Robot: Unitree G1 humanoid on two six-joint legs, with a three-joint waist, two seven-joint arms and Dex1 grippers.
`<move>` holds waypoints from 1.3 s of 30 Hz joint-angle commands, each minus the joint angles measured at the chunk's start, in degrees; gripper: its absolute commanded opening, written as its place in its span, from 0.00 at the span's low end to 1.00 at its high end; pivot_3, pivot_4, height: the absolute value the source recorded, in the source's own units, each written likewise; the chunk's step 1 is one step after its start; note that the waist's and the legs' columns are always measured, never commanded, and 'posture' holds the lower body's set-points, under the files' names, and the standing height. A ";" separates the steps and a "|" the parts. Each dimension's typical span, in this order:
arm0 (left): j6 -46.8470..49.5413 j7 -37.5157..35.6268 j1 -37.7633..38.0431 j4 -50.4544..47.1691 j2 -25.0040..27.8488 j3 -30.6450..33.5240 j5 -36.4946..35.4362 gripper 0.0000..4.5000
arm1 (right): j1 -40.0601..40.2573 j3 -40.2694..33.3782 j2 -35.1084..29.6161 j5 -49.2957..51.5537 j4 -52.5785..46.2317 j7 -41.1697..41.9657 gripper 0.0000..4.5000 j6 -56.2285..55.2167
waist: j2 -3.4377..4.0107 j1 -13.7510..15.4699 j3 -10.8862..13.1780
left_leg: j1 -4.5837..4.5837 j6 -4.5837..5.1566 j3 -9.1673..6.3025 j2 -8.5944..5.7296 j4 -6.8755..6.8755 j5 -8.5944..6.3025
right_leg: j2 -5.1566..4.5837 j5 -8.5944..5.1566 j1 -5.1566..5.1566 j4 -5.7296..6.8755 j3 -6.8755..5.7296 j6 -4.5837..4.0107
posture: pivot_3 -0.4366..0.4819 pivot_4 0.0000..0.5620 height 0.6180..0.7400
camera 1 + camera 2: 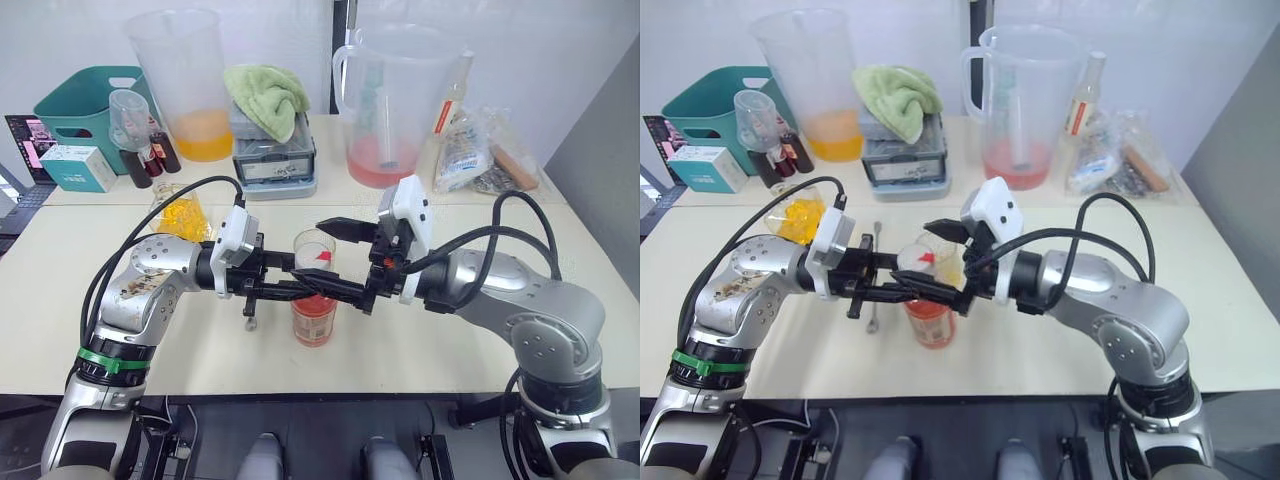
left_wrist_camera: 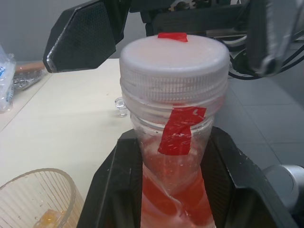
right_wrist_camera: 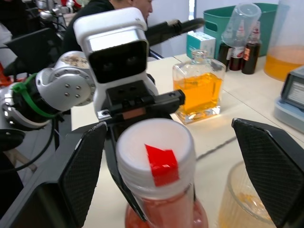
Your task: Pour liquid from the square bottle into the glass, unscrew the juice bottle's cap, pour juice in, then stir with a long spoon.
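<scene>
Juice bottle (image 2: 173,161) of pink-red juice, capped, clamped in left jaws (image 1: 300,283); right jaws (image 3: 166,156) spread wide around cap (image 3: 155,149).

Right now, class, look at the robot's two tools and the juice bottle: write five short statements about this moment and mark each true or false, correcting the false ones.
1. The left tool grips the juice bottle below its neck. True.
2. The cap is already off the bottle. False: it sits on the bottle's neck.
3. The right tool has its fingers spread either side of the cap, not touching it. True.
4. The glass lies tipped over on the table. False: it stands upright behind the bottle.
5. The square bottle holds pink liquid. False: its liquid is amber-orange.
</scene>
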 commanded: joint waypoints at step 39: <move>0.62 -0.90 2.85 -2.70 3.85 0.39 -0.03 0.30 | -44.11 44.90 -1.16 -3.49 66.12 66.46 0.49 -38.70 | 0.11 -1.37 -0.10 | 1.03 0.03 0.03 0.07 -0.44 -0.02 | 0.02 -0.01 0.72 -0.13 -0.01 0.01 | 0.48 0.27 1.00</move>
